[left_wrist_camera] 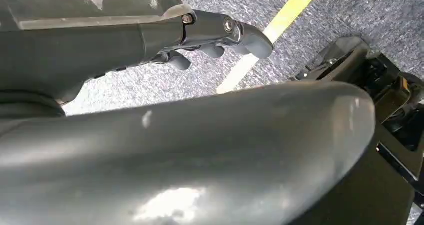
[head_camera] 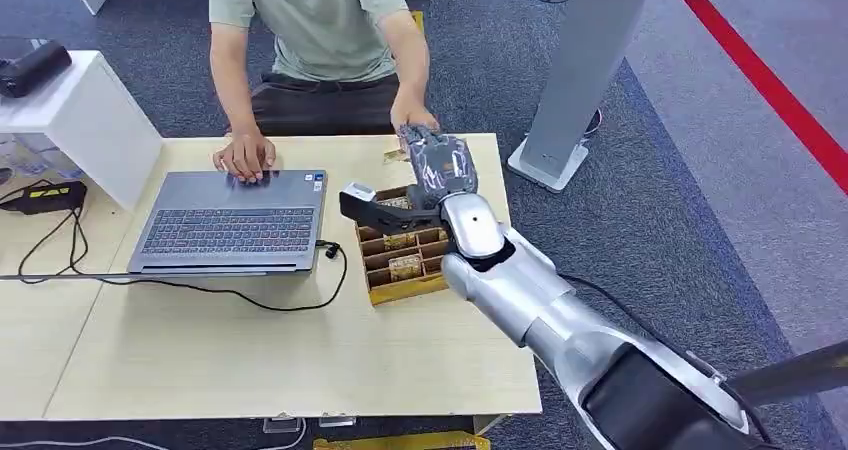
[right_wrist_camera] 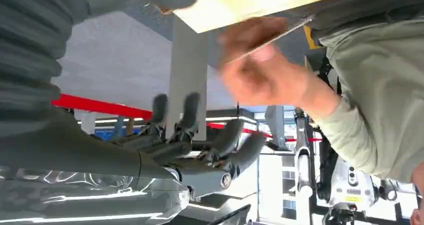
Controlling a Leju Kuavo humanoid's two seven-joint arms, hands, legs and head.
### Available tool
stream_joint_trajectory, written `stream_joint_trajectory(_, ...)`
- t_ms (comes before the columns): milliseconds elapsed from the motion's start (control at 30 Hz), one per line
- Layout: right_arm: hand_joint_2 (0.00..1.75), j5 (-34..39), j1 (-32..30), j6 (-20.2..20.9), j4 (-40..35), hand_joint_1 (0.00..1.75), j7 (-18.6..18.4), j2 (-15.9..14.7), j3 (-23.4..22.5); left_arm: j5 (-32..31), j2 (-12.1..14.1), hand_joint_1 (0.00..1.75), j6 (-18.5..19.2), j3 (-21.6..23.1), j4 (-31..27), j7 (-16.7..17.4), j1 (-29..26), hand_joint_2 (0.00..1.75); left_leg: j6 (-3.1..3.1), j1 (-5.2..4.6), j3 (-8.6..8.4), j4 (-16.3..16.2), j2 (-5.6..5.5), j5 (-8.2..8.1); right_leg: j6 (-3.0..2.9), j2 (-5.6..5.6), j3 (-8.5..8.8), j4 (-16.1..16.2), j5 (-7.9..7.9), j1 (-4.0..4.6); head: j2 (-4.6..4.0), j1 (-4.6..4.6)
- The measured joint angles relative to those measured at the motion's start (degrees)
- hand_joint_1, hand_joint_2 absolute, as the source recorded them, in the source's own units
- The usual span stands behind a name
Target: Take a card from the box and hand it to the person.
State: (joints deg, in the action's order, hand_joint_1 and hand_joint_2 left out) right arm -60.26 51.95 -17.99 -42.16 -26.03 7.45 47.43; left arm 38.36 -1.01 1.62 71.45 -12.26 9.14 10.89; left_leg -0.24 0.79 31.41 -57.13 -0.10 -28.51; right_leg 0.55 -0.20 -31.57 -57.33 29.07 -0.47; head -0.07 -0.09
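1. The right hand (head_camera: 437, 160) is stretched over the far edge of the desk (head_camera: 250, 340), just past the box (head_camera: 402, 248), so that it meets the person's hand (head_camera: 412, 117) reaching in from across that edge. This reads as the handover step.

2. The box sits near the desk's right side, close behind the right hand's wrist. Its compartments hold more cards, and it lies within easy reach of the arm, which likely explains why it stands there, just to the right of the laptop (head_camera: 232, 220).

3. In the right wrist view the fingers (right_wrist_camera: 225, 142) are spread and slightly curled, with nothing seen between them; the right hand looks open and empty. The person's hand (right_wrist_camera: 260, 70) is blurred there, close by the fingers but seemingly apart from them.

4. The card (head_camera: 394, 155) appears as a small tan piece at the desk's far edge, just beside the right hand on its laptop side and just below the person's hand. Whether the person already pinches it, or it lies on the desk, cannot be told.

5. The left hand (left_wrist_camera: 220, 37) hangs over the floor, away from the desk; its fingers curl inward on nothing.

6. The person's other hand (head_camera: 244, 155) rests on the laptop's far edge, taking no part in the pass.
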Motion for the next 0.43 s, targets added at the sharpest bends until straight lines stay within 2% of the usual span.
stream_joint_trajectory(167,1.75,0.5,0.1,-0.8,0.3,0.00,0.1,-0.1,-0.1,0.8,-0.1,0.00,-0.5,-0.4,0.0,0.0,-0.1,0.00,0.00,0.00,-0.01,0.0,0.01,0.00,0.00,0.01,-0.01,0.0,0.00,0.00,0.00,0.07)
stream_joint_trajectory(333,1.75,3.4,-0.1,-0.3,-4.7,0.00,-0.4,-1.7,-1.0,1.3,-0.1,0.00,-1.1,-1.0,0.0,0.0,-0.7,0.00,0.00,0.00,-0.03,0.0,0.02,0.00,0.00,0.01,-0.02,0.0,0.00,0.00,0.00,0.02)
stream_joint_trajectory(433,1.75,10.8,-1.5,1.4,-10.7,0.00,1.2,-3.7,-2.7,1.9,-0.1,0.00,-1.7,-1.6,0.0,-0.3,-1.1,0.00,0.00,0.00,-0.06,0.0,0.02,-0.01,0.00,0.01,0.00,0.0,0.00,0.00,0.00,0.04)
